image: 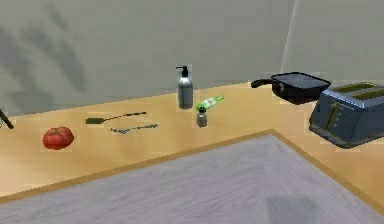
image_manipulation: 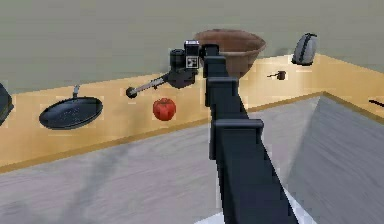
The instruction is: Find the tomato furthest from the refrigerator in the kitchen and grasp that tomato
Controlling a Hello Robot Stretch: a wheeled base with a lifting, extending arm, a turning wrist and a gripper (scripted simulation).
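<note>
Arm side view, l. to r.: black pan (image_manipulation: 70,112) on the wood counter (image_manipulation: 30,148), well left of the gripper (image_manipulation: 135,91). A red tomato (image_manipulation: 164,109) sits just right of the fingertips, on the near side; contact can't be told, nor whether the gripper holds anything, w/ a brown bowl (image_manipulation: 240,45) behind the arm (image_manipulation: 235,140) and a kettle (image_manipulation: 305,48) far right of it. Fwd view, l. to r.: second tomato (image: 58,138), utensils (image: 120,123), soap bottle (image: 185,88), shaker (image: 202,118), frying pan (image: 295,84), toaster (image: 348,112).
</note>
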